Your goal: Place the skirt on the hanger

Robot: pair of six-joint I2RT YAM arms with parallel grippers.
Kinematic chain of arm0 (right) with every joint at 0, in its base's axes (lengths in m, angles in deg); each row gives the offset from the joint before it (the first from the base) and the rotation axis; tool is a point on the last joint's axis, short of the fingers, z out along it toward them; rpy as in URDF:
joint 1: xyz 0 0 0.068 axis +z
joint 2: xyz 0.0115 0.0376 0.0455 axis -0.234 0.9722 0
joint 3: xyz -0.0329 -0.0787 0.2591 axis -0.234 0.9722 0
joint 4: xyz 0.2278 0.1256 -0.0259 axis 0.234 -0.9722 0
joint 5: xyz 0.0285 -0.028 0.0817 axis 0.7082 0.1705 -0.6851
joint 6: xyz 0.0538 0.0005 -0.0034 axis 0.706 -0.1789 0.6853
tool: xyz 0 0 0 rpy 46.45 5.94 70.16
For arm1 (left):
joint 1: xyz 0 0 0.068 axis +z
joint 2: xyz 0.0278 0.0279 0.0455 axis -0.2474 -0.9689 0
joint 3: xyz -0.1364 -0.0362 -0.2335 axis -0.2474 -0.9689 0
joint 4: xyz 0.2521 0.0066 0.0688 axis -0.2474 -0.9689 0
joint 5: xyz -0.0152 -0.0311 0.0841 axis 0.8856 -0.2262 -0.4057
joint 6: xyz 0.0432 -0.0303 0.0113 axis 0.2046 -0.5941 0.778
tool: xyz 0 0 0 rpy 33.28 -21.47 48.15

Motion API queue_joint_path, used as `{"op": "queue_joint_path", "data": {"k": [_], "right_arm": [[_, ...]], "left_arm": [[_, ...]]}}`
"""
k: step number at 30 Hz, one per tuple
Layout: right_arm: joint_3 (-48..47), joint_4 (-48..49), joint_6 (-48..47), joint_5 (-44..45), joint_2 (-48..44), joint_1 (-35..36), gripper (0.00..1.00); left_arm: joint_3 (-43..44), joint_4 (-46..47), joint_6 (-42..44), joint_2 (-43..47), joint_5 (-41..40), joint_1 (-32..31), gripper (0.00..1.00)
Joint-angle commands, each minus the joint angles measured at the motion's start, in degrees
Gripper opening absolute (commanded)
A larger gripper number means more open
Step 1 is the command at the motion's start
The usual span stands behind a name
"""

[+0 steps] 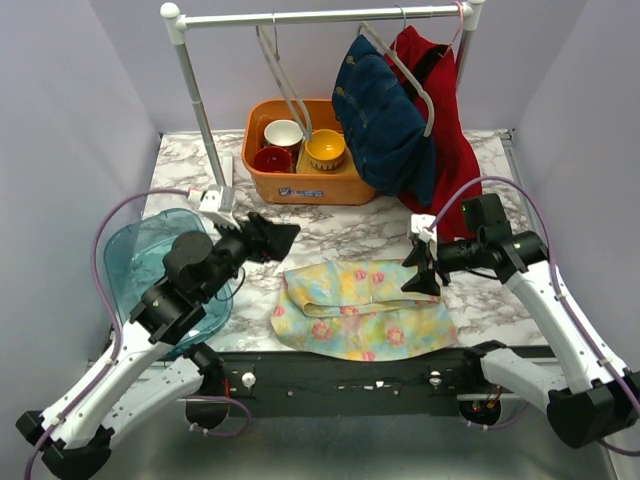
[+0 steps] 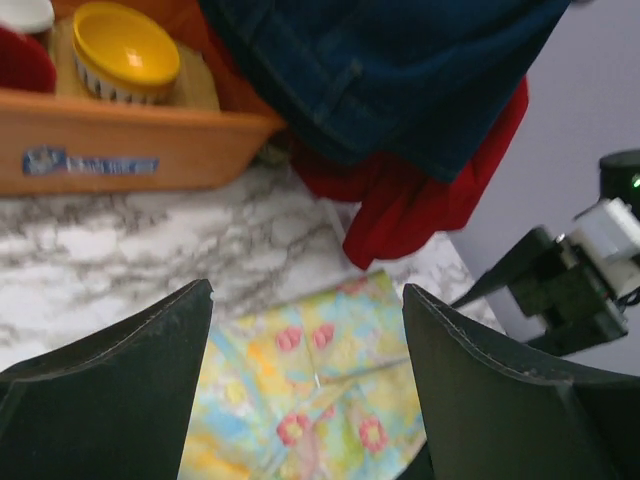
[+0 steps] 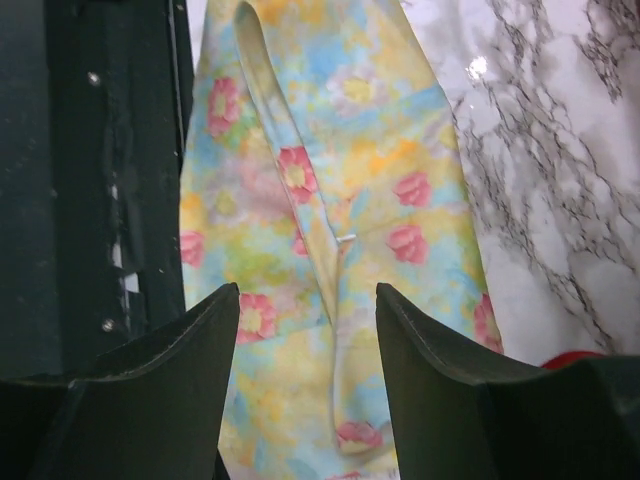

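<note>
Marble table (image 1: 500, 290) takes up most of the scene, with a white clothes rack (image 1: 320, 15) across the back, well beyond both grippers.

The floral skirt (image 1: 360, 310) is the biggest loose thing. It's lying flat on the table between the two grippers, not on any hanger yet. The left gripper (image 1: 290, 238) is just past the skirt's top-left corner, with its jaws spread wide and nothing in them. Its wrist cam looks between the fingers at the skirt's yellow and pink print. The right gripper (image 1: 418, 270) is over the skirt's right edge, also wide open and empty, and the waistband strip runs right under the gap in its wrist view. The fingertips aren't touching the fabric.

A blue denim garment (image 1: 385, 125) and a red garment (image 1: 445, 140) hang off the rack, up and behind the right gripper. The red hem drops close to that gripper's far side.

There's a clear teal tub (image 1: 130, 260) sitting behind and outboard of the left gripper, partly under that arm.

An orange basket (image 1: 300, 185) sits straight ahead of the left gripper, near the back of the table.

An empty white hanger (image 1: 285, 85) dangles from the rack above the basket, well ahead of the left gripper.

Inside the basket are a white bowl (image 1: 283, 132), a yellow bowl (image 1: 325, 148) and a red bowl (image 1: 272, 160).
</note>
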Motion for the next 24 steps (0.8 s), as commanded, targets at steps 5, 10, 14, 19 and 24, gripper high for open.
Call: {"op": "queue_joint_path", "data": {"k": [5,10,14,19,24], "right_arm": [[-4.7,2.0,5.3,-10.8,2.3,-0.2,0.65],[3.3,9.6,8.4,-12.5,0.7,-0.1,0.65],[5.6,10.3,7.9,-12.8,0.0,-0.1,0.65],[6.1,9.8,7.6,-14.0,-0.3,-0.2,0.65],[6.6,10.3,8.0,-14.2,-1.6,-0.1,0.65]], "left_arm": [[19.3,6.7,4.5,-14.4,-10.3,0.6,0.89],[34.0,3.6,-5.0,-24.0,-18.7,1.6,0.89],[49.2,-6.5,-9.1,-36.0,-27.3,1.6,0.85],[70.5,-19.0,-9.6,-48.6,-31.0,2.2,0.83],[86.1,-27.3,-8.1,-61.2,-32.5,2.2,0.79]]}}
